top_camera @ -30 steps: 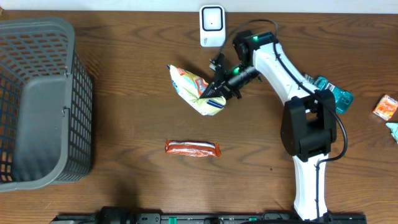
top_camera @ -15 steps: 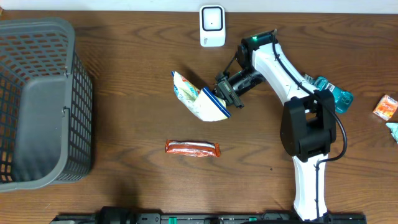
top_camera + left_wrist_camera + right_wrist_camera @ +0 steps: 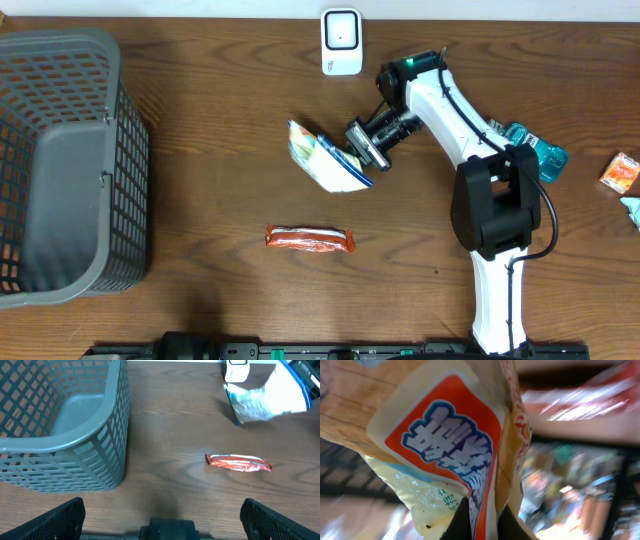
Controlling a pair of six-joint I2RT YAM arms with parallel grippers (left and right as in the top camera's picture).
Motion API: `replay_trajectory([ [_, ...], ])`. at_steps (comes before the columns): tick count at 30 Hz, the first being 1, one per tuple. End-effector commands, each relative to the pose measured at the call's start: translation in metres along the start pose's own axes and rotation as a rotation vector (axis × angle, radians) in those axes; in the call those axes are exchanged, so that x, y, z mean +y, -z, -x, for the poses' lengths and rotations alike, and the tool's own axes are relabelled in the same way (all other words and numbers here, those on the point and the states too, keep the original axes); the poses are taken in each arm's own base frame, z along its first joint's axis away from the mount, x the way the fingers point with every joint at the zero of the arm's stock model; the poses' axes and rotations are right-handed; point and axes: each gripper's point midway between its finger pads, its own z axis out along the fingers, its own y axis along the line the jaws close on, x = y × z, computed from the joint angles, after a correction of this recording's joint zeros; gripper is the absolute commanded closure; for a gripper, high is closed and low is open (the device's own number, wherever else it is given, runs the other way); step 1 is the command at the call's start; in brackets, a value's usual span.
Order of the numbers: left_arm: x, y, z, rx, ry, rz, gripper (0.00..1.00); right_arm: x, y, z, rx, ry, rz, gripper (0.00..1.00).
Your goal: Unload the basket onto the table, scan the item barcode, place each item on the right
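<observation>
One light, crinkly bag (image 3: pixel 322 160) hung just in front of the scanner (image 3: pixel 341 42), the right gripper (image 3: pixel 357 148) clamped on a fold of its printed face, likely the best hold on such soft, slippery film, while the left gripper (image 3: pixel 161 510) stood with jaws wide apart, far from the scanner.

A dark brown wooden table (image 3: pixel 200 200) fills the overhead view, its grain running left to right in long streaks. Along the far edge runs a thin pale strip (image 3: pixel 180 8), white and plain; whether it is wall or floor cannot be told. A black rail (image 3: pixel 300 352) lies along the near edge. The light is soft and even, casting only faint, short shadows, and it leaves a dull sheen on the wood in the left wrist view. In the right wrist view the background is a blur of colours.
</observation>
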Motion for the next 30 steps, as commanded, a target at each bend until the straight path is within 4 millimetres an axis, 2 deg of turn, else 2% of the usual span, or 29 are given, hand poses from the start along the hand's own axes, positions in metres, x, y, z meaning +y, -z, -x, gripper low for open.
replay_trajectory([
  [1, 0.002, 0.000, -0.018, 0.081, -0.001, 0.014, 0.01, -0.040, 0.023, 0.045, -0.264, 0.015, -0.222, 0.99],
  [3, 0.002, 0.000, -0.018, 0.081, -0.001, 0.014, 0.01, -0.050, 0.039, 0.071, -0.387, 0.031, -0.283, 0.95],
  [4, 0.002, 0.000, -0.018, 0.081, -0.001, 0.014, 0.01, -0.054, 0.049, 0.085, -0.455, 0.048, -0.316, 0.51],
  [5, 0.002, 0.000, -0.018, 0.081, -0.002, 0.014, 0.01, -0.057, 0.059, 0.097, -0.518, 0.070, -0.345, 0.01],
  [7, 0.002, 0.000, -0.018, 0.081, -0.002, 0.014, 0.01, -0.059, 0.072, 0.113, -0.590, 0.115, -0.377, 0.01],
  [10, 0.002, 0.000, -0.018, 0.081, -0.001, 0.014, 0.01, -0.055, 0.077, 0.115, -0.563, 0.209, -0.357, 0.01],
  [11, 0.002, 0.000, -0.018, 0.081, -0.002, 0.014, 0.01, -0.055, 0.078, 0.115, -0.555, 0.226, -0.350, 0.01],
  [12, 0.002, 0.000, -0.018, 0.081, -0.001, 0.014, 0.01, -0.056, 0.081, 0.116, -0.554, 0.231, -0.348, 0.05],
  [13, 0.002, 0.000, -0.018, 0.081, -0.001, 0.014, 0.01, -0.057, 0.084, 0.115, -0.554, 0.226, -0.348, 0.26],
  [14, 0.002, 0.000, -0.018, 0.081, -0.001, 0.014, 0.01, -0.059, 0.087, 0.114, -0.549, 0.228, -0.350, 0.60],
  [16, 0.002, 0.000, -0.018, 0.081, -0.002, 0.014, 0.01, -0.056, 0.091, 0.107, -0.530, 0.244, -0.340, 0.98],
  [22, 0.002, 0.000, -0.018, 0.081, -0.002, 0.014, 0.01, -0.027, 0.090, 0.069, -0.476, 0.413, -0.331, 0.99],
  [24, 0.002, 0.000, -0.018, 0.081, -0.001, 0.014, 0.01, -0.026, 0.084, 0.071, -0.506, 0.440, -0.392, 0.99],
  [26, 0.002, 0.000, -0.018, 0.081, -0.001, 0.014, 0.01, -0.032, 0.074, 0.084, -0.550, 0.448, -0.490, 0.99],
  [30, 0.002, 0.000, -0.018, 0.081, -0.001, 0.014, 0.01, -0.048, 0.031, 0.100, -0.531, 0.428, -0.554, 0.99],
])
